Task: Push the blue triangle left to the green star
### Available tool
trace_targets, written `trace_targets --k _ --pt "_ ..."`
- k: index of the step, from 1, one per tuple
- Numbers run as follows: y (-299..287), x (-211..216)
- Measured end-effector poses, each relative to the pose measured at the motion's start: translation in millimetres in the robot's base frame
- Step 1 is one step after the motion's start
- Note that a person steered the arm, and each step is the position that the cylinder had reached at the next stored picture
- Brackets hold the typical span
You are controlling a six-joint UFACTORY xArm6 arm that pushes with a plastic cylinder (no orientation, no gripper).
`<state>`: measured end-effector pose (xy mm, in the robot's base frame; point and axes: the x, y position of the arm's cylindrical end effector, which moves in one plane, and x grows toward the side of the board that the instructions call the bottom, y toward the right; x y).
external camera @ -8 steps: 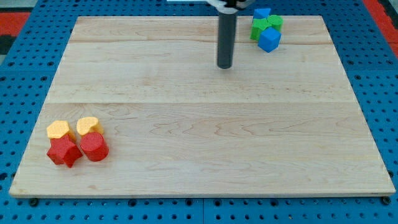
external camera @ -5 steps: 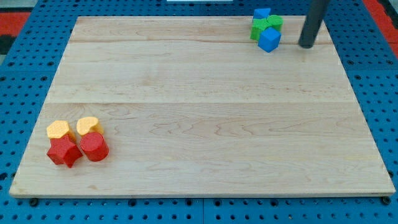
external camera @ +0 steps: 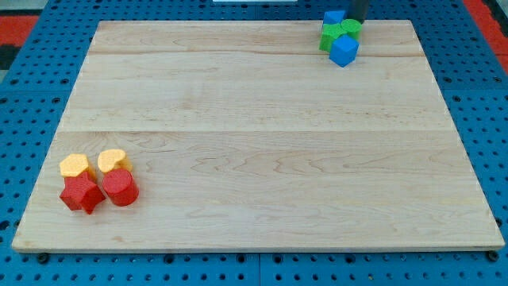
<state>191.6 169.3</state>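
A tight cluster sits at the view's top right of the wooden board (external camera: pixel 254 159). In it, a small blue block (external camera: pixel 334 17), which looks like the triangle, lies at the top. Below it are a green block (external camera: pixel 330 36), seemingly the star, and a second green block (external camera: pixel 350 28) to its right. A blue cube-like block (external camera: pixel 344 51) sits at the bottom. The blocks touch one another. My tip (external camera: pixel 358 20) is at the board's top edge, just right of the upper blue block and right above the right green block. Only the rod's short lower end shows.
At the view's bottom left, two yellow blocks (external camera: pixel 74 166) (external camera: pixel 113 160) sit above a red star-like block (external camera: pixel 82 194) and a red rounded block (external camera: pixel 121 188). A blue pegboard (external camera: pixel 476 119) surrounds the board.
The rod swept from the board's top middle to the right of the cluster, then back left and up to the top edge beside the upper blue block. No block has visibly moved.
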Motion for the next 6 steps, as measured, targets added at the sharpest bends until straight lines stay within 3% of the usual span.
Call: trace_targets --k 1,2,3,4,5,6 --pt "-43.6 4.2" --pt "-83.4 38.5" --pt "-83.3 34.1" --pt "-58.1 0.5" --pt "-117.5 1.7" --pt "-136.1 3.8"
